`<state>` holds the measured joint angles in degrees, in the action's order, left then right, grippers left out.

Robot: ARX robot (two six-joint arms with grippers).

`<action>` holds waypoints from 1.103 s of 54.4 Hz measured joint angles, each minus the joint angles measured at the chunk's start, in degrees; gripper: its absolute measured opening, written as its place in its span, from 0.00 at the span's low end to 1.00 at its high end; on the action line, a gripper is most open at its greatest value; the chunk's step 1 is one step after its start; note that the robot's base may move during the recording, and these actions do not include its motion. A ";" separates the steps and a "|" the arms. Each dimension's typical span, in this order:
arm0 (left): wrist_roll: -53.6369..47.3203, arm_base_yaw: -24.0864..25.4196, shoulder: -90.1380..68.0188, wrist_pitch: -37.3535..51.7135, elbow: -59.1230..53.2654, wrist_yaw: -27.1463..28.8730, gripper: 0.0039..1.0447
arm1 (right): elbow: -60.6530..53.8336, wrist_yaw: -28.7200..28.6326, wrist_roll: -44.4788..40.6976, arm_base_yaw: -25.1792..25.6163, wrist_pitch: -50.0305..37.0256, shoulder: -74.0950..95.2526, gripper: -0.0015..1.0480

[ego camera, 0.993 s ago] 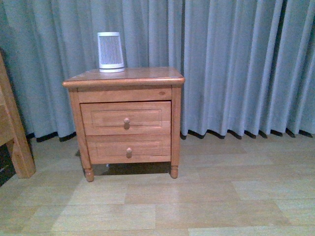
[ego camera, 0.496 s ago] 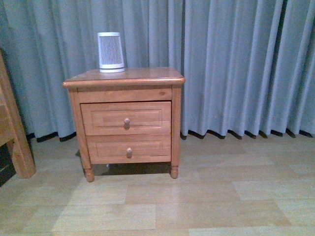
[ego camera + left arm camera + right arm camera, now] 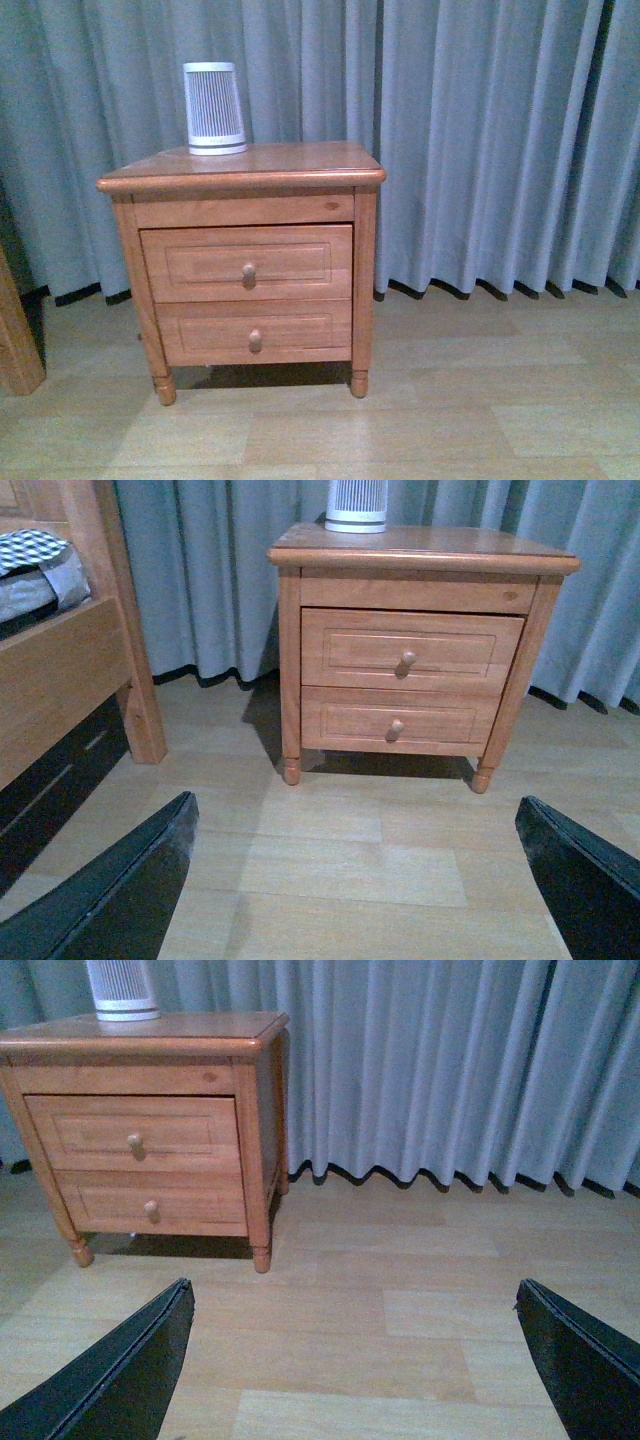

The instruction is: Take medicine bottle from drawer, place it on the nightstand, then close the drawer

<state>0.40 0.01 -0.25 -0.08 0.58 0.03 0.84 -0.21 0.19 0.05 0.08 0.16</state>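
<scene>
The orange-brown nightstand point(image 3: 240, 165) stands on the floor before a grey curtain. It also shows in the left wrist view as nightstand point(image 3: 420, 555) and in the right wrist view as nightstand point(image 3: 150, 1032). Its upper drawer point(image 3: 246, 262) is shut, with a round knob point(image 3: 248, 271). The medicine bottle is hidden. My left gripper point(image 3: 360, 880) is open over bare floor, well short of the cabinet, with nothing between its fingers. My right gripper point(image 3: 355, 1360) is open too, off to the cabinet's right side. Neither arm shows in the front view.
A white ribbed cylindrical device point(image 3: 213, 108) sits at the back left of the nightstand top. The lower drawer point(image 3: 255, 333) is shut. A wooden bed frame point(image 3: 70, 670) with a leg point(image 3: 15, 340) stands left of the cabinet. The grey curtain point(image 3: 500, 140) hangs behind.
The nightstand now looks larger and sits lower and further left in the front view, so the camera has moved closer. The drawers stay shut.
</scene>
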 joint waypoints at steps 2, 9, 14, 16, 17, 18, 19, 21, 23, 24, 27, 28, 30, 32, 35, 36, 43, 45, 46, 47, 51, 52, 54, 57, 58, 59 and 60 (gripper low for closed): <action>0.00 0.00 0.00 0.00 0.00 0.00 0.94 | 0.00 0.00 0.00 0.00 0.00 0.02 0.93; 0.00 0.00 0.00 0.00 0.00 0.00 0.94 | 0.00 0.02 0.00 0.00 0.00 0.00 0.93; 0.00 0.00 0.00 0.00 0.00 0.02 0.94 | 0.00 0.00 0.00 0.00 0.00 0.00 0.93; 0.00 0.00 0.00 0.00 0.00 0.00 0.94 | 0.00 -0.02 -0.02 0.00 0.00 0.00 0.93; -0.02 0.00 0.00 0.00 0.00 -0.02 0.94 | 0.00 0.02 0.00 0.00 0.00 0.00 0.93; -0.02 0.00 0.00 0.00 0.00 0.00 0.94 | 0.00 0.02 0.00 0.00 0.00 0.00 0.93; 0.00 0.00 0.00 0.00 0.00 -0.02 0.94 | 0.00 0.04 0.00 0.00 0.00 0.00 0.93; 0.00 0.00 0.00 0.00 0.00 0.00 0.94 | 0.00 0.02 0.00 0.00 0.00 0.00 0.93; 0.00 0.00 -0.02 0.00 0.00 0.00 0.94 | 0.00 0.02 0.00 0.00 0.00 0.00 0.93; -0.02 0.00 -0.02 0.00 0.00 0.00 0.94 | 0.00 0.02 0.00 0.00 0.00 0.02 0.93; 0.00 0.00 -0.02 0.00 0.00 0.00 0.94 | 0.00 0.02 0.00 0.00 0.00 0.02 0.93; 0.00 0.00 -0.02 0.00 0.00 0.00 0.94 | 0.00 0.02 0.00 0.00 0.00 0.02 0.93; 0.00 0.00 0.00 0.00 0.00 0.02 0.94 | 0.00 0.02 0.00 0.00 0.00 0.00 0.93; 0.31 0.11 -0.20 -0.26 0.04 -0.66 0.94 | 0.00 0.02 0.00 0.00 0.00 0.00 0.93; 3.21 1.55 -5.38 -6.84 3.56 -7.34 0.94 | 0.00 0.04 0.00 0.00 0.00 0.02 0.93; 3.96 1.81 -8.70 -7.56 5.22 -9.27 0.94 | 0.00 0.02 0.00 0.00 0.00 0.02 0.93; 4.94 1.22 -28.70 1.33 20.06 -13.66 0.94 | 0.00 0.02 0.00 0.00 0.00 0.00 0.93; 4.68 0.96 -32.63 4.39 23.87 -13.64 0.94 | 0.00 0.02 0.00 0.00 0.00 0.00 0.93; 4.59 0.76 -35.17 6.54 26.18 -13.51 0.94 | 0.00 0.02 0.00 0.00 0.00 0.00 0.93; 4.37 0.55 -37.73 8.63 28.35 -13.31 0.94 | 0.00 0.02 0.00 0.00 0.00 0.00 0.93; 3.78 -0.74 -47.89 16.68 35.06 -12.20 0.94 | 0.00 0.02 0.00 0.00 0.00 0.00 0.93; 3.78 -0.87 -49.16 17.64 35.67 -12.07 0.94 | 0.00 0.02 0.00 0.00 0.00 0.00 0.93; 3.72 -1.55 -54.25 21.00 37.88 -10.67 0.94 | 0.00 0.02 0.00 0.00 0.00 0.00 0.93; 3.15 -2.75 -62.34 25.44 40.44 -9.27 0.94 | 0.00 0.02 0.00 0.00 0.00 0.00 0.93; 2.80 -3.04 -65.02 27.15 40.92 -8.72 0.94 | 0.00 0.02 0.00 0.00 0.00 0.00 0.93; 2.67 -3.41 -67.89 29.03 41.20 -7.93 0.94 | 0.00 0.02 0.00 0.00 0.00 0.00 0.93; 2.58 -3.89 -70.71 30.80 41.42 -6.95 0.94 | 0.00 0.02 0.00 0.00 0.00 0.00 0.93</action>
<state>2.98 -3.88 -70.96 30.72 42.00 -6.92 0.84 -0.19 0.19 0.05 0.08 0.16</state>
